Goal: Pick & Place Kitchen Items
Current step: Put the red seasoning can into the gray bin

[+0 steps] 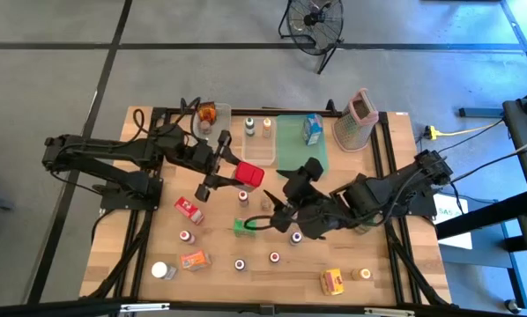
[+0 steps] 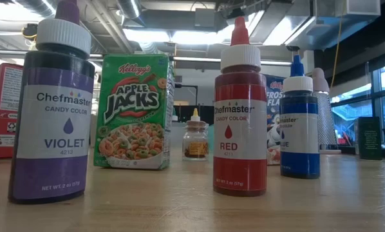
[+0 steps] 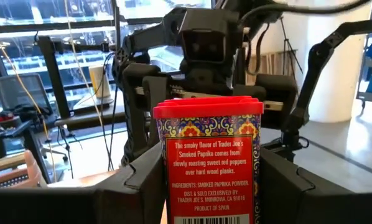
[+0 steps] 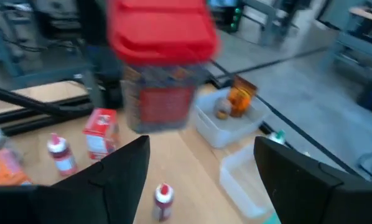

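My left gripper (image 1: 231, 174) is shut on a red-lidded smoked paprika tin (image 1: 251, 175), just near of the clear bin (image 1: 257, 150). The tin fills the left wrist view (image 3: 211, 162) and shows large in the right wrist view (image 4: 164, 68). My right gripper (image 1: 277, 207) is open, a little to the right and near side of the tin, its fingers (image 4: 111, 174) pointing toward it without touching. Small bottles, boxes and packets stand scattered on the table, such as a red box (image 1: 189, 210) and a green box (image 1: 242, 226). The low view shows no gripper. My left gripper pinches the paprika tin between its two fingers (image 3: 142, 180), one on each of two opposite sides of the tin's lower body (image 3: 173, 186). The fingers come roughly level from the table's left. The tin stands upright in the hold, lifted clear of the table.
At the far edge are a clear bin holding an orange item (image 1: 209, 114), a green tray (image 1: 299, 145) with a blue carton (image 1: 313, 129), and a pink-and-white plastic basket. A yellow box (image 1: 333, 281), an orange packet (image 1: 194, 259) and capped bottles (image 2: 241, 116) sit along the near side.
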`<move>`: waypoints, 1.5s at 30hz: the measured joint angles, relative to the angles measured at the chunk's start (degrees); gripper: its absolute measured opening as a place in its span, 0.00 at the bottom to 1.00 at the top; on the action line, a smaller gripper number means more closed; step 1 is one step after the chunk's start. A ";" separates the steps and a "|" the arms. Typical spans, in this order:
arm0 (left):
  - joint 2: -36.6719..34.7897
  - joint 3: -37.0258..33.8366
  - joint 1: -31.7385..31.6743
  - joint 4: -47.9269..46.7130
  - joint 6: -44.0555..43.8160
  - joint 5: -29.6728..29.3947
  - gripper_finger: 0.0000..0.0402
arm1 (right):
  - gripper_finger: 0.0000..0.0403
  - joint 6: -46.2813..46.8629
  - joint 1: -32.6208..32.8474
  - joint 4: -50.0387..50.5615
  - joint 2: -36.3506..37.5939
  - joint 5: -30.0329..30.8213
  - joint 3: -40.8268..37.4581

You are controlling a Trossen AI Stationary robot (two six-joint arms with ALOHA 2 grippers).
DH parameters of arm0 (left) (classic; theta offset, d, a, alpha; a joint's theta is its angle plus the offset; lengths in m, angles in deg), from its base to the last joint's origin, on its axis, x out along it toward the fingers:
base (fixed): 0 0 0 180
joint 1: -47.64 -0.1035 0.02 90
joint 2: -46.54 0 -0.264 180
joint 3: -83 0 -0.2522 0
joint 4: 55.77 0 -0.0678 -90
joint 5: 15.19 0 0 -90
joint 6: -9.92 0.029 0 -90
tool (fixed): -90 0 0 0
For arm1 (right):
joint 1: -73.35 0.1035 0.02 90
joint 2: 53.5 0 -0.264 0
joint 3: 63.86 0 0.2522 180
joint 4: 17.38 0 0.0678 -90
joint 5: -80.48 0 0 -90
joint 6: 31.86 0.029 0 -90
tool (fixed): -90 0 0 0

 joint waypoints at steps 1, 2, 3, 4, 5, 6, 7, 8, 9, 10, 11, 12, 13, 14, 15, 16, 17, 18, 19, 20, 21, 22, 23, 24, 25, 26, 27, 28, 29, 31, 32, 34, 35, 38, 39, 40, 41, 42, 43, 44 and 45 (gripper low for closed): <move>0.00 0.00 0.02 0.12 -0.01 0.00 0.46 | 0.72 -1.68 0.02 -1.68 -0.02 -0.79 0.00; -0.15 0.00 0.01 0.52 -0.01 -0.02 0.46 | 0.72 -3.52 0.02 -3.64 -0.01 -1.71 0.00; -0.32 0.00 0.00 1.13 0.01 -0.02 0.46 | 0.72 -5.25 0.06 -5.49 -0.01 -2.44 0.00; -0.41 0.00 0.00 2.55 0.01 -0.02 0.46 | 0.72 -6.80 0.07 -7.20 -0.02 -3.20 0.00; -0.46 0.02 0.00 3.89 -0.01 -0.02 0.46 | 0.72 -8.28 0.07 -8.77 -0.01 -3.60 0.00; -0.48 0.02 0.02 4.84 -0.09 0.02 0.46 | 0.72 -9.47 0.07 -10.03 -0.01 -3.95 0.00; -0.45 0.02 0.02 5.61 -0.30 0.04 0.46 | 0.72 -10.59 0.04 -10.94 -0.02 -4.21 0.00; -0.43 0.02 0.02 6.36 -0.58 0.04 0.46 | 0.72 -11.69 -0.12 -11.85 -0.02 -4.34 0.00; -0.42 0.02 0.04 7.27 -0.84 0.04 0.46 | 0.72 -12.64 -0.30 -12.62 -0.02 -4.44 0.00; -0.42 0.02 0.24 8.22 -0.91 0.04 0.46 | 0.72 -13.37 -0.40 -13.13 -0.02 -4.43 0.00; -0.42 0.02 0.58 9.17 -0.94 0.02 0.46 | 0.72 -14.12 -0.53 -13.49 -0.01 -4.44 0.00; -0.42 0.02 0.95 9.80 -1.00 0.02 0.46 | 0.72 -14.63 -0.72 -13.87 -0.01 -4.45 0.00; -0.37 0.02 1.41 10.20 -1.02 0.04 0.46 | 0.72 -15.16 -0.88 -14.27 -0.02 -4.44 0.00; -0.31 0.02 1.85 10.65 -1.00 0.14 0.46 | 0.72 -15.75 -1.10 -14.65 -0.02 -4.49 0.00; -0.31 0.02 2.36 10.89 -1.00 0.24 0.46 | 0.72 -16.35 -1.24 -15.00 -0.01 -4.49 0.00; -0.31 0.02 2.79 11.14 -1.00 0.27 0.46 | 0.72 -17.05 -1.44 -15.18 -0.06 -4.51 0.00; -0.34 0.02 3.25 11.18 -0.95 0.21 0.46 | 0.72 -17.78 -1.67 -15.58 -0.30 -4.62 0.00; -0.35 0.02 3.60 11.15 -0.81 0.24 0.46 | 0.72 -18.55 -1.77 -15.90 -0.44 -4.62 0.00; -0.34 0.02 3.93 11.10 -0.45 0.14 0.46 | 0.72 -19.10 -1.77 -16.01 -0.52 -4.84 0.00; -0.33 0.00 4.24 11.04 -0.09 0.03 0.46 | 0.72 -19.30 -1.81 -16.06 -0.55 -5.41 0.00; -0.33 0.00 4.44 11.03 0.03 0.04 0.46 | 0.72 -19.34 -1.94 -16.25 -0.69 -6.11 0.00; -0.33 0.00 4.58 11.01 0.03 0.15 0.46 | 0.72 -19.35 -2.10 -16.49 -0.81 -6.77 0.00; -0.33 0.00 4.59 10.88 0.04 0.20 0.46 | 0.72 -19.35 -2.14 -16.49 -0.92 -6.97 0.00; -0.33 0.00 4.58 10.74 0.03 0.18 0.46 | 0.72 -19.35 -2.14 -16.51 -1.02 -6.94 0.00; -0.33 0.00 4.56 10.68 0.03 0.03 0.45 | 0.72 -19.35 -2.16 -16.56 -1.05 -6.86 0.00; -0.33 0.00 4.56 10.70 0.05 -0.02 0.45 | 0.73 -19.35 -2.16 -16.65 -1.05 -6.81 0.00; -0.33 0.00 4.56 10.72 0.05 -0.04 0.45 | 0.73 -19.35 -2.16 -16.82 -1.05 -6.78 0.00; -0.33 0.00 4.56 10.68 0.05 -0.02 0.45 | 0.74 -19.35 -2.16 -16.84 -1.05 -6.74 0.00; -0.33 0.00 4.56 10.53 0.05 -0.04 0.45 | 0.74 -19.37 -2.16 -16.84 -1.05 -6.57 0.00; -0.33 0.00 4.56 10.46 0.05 -0.10 0.45 | 0.75 -19.40 -2.16 -16.91 -1.05 -6.52 0.00; -0.33 0.00 4.56 10.43 0.05 -0.15 0.45 | 0.75 -19.49 -2.18 -16.95 -1.05 -6.52 0.00; -0.33 0.00 4.56 10.19 0.05 -0.14 0.45 | 0.76 -19.55 -2.06 -16.93 -1.05 -6.81 0.00; -0.33 0.00 4.59 9.94 0.03 -0.09 0.45 | 0.76 -19.50 -2.02 -17.02 -1.05 -7.34 0.00; -0.30 0.00 4.59 9.11 0.05 0.02 0.45 | 0.76 -19.35 -2.00 -17.56 -1.05 -9.07 0.00; -0.28 0.00 4.59 8.95 0.05 0.00 0.45 | 0.76 -19.35 -1.98 -17.55 -1.05 -9.19 0.00; -0.28 0.00 4.59 8.85 0.04 0.02 0.45 | 0.76 -19.35 -1.95 -17.52 -1.05 -9.22 0.00; -0.28 0.00 4.59 8.77 0.04 0.00 0.45 | 0.76 -19.35 -1.94 -17.52 -1.05 -9.23 0.00; -0.28 0.00 4.59 8.67 0.03 0.01 0.45 | 0.76 -19.32 -1.92 -17.56 -1.05 -9.21 0.00; -0.28 0.00 4.59 8.59 0.05 0.00 0.45 | 0.76 -18.94 -1.92 -17.65 -1.05 -9.21 0.00; -0.28 0.00 4.59 8.56 0.05 0.01 0.45 | 0.76 -18.29 -1.92 -17.69 -1.05 -9.30 0.00; -0.28 0.00 4.59 8.58 0.05 0.01 0.45 | 0.76 -17.61 -1.90 -17.69 -1.05 -9.33 0.00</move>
